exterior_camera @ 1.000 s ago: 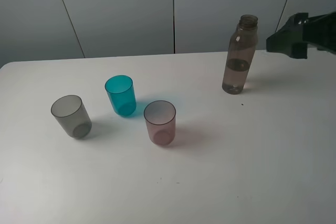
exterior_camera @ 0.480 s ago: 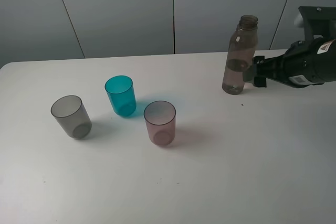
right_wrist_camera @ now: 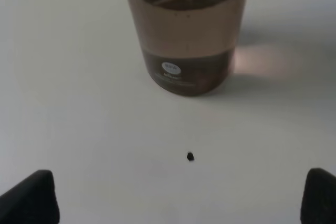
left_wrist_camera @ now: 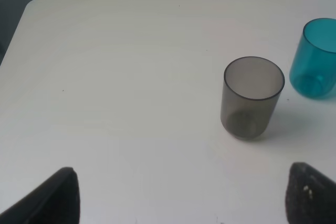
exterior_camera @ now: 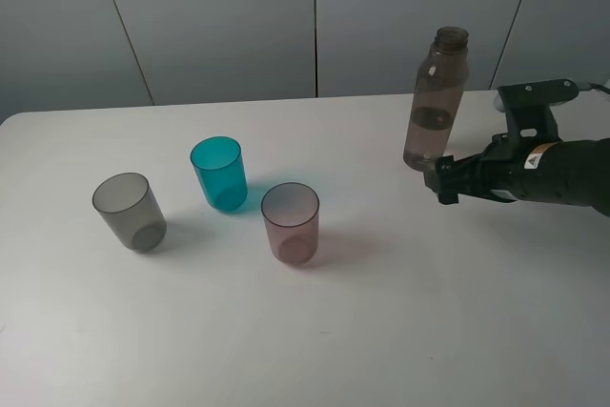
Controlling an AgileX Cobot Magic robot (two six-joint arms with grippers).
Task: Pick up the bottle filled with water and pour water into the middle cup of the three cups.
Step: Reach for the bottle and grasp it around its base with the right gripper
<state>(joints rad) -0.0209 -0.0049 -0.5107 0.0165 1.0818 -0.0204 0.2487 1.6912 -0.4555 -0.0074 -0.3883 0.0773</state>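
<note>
Right gripper (exterior_camera: 444, 181) now sits lower and nearer, jaws spread and empty, with the upright bottle (exterior_camera: 436, 102) at its 12 o'clock.

Find the middle cup (exterior_camera: 218, 172) upright on the table (exterior_camera: 381, 331), left of centre, with the left cup (exterior_camera: 130, 211) to its left and nearer the front, and the right cup (exterior_camera: 290, 222) to its right, also nearer the front. Find the bottle (exterior_camera: 436, 102) upright well to the right, toward the back edge. Note the right gripper (exterior_camera: 444, 181) just before the bottle's base, not touching it.
</note>
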